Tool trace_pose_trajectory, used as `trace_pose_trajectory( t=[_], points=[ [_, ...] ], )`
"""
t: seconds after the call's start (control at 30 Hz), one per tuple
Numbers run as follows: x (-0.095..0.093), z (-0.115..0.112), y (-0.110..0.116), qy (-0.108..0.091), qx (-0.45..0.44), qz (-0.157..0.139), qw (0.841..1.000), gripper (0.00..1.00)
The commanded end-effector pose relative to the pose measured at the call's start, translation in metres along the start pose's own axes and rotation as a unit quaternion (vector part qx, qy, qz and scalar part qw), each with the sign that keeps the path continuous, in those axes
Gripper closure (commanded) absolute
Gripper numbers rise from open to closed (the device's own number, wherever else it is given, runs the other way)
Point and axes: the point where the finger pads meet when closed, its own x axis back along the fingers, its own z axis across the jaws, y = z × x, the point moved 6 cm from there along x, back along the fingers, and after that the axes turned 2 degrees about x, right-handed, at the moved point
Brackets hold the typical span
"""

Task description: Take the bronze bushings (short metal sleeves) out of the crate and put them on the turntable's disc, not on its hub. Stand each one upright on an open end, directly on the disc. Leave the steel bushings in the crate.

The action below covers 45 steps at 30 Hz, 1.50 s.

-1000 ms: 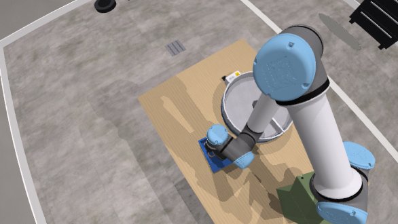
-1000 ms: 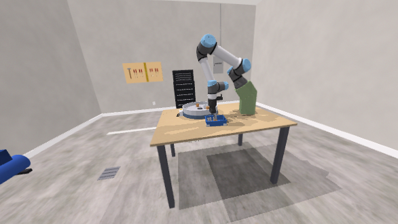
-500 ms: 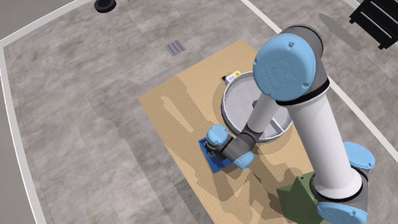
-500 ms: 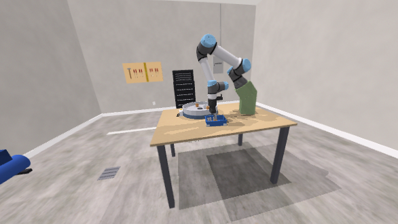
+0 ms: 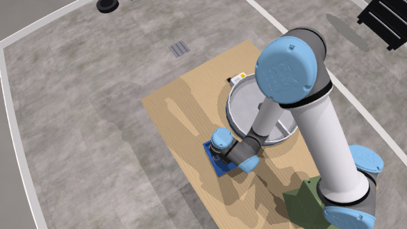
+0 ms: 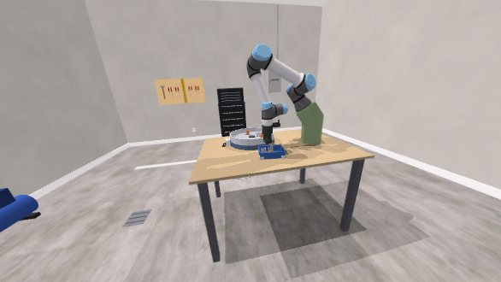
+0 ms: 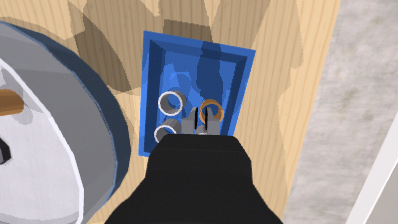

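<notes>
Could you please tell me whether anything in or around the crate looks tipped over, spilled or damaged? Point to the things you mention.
Nothing stands out: the bronze bushing (image 7: 202, 111) and two steel bushings (image 7: 160, 101) (image 7: 156, 134) in the blue crate (image 7: 146, 95) (image 5: 219, 174) (image 6: 273, 155) show open ends upward, with no visible spill or damage.

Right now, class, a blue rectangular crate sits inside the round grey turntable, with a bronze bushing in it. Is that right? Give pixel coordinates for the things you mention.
No: the wrist view shows the crate (image 5: 222, 171) (image 6: 272, 155) (image 7: 149, 75) beside the turntable (image 5: 241, 104) (image 6: 244, 138) (image 7: 50, 185), not inside it. The bronze bushing (image 5: 216, 159) (image 6: 271, 150) (image 7: 210, 102) is in the crate.

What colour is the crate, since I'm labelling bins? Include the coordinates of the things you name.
The crate (image 5: 205, 148) (image 6: 272, 155) (image 7: 148, 85) is blue, showing best in the wrist view.
</notes>
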Motion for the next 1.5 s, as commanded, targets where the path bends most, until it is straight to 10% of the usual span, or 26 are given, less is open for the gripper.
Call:
trace_pose_trajectory(
  t=[0.0, 1.47],
  points=[
    [0.001, 0.0, 0.002, 0.001, -0.001, -0.002, 1.0, 0.64],
    [-0.019, 0.0, 0.003, 0.001, -0.001, -0.002, 1.0, 0.64]
  ],
)
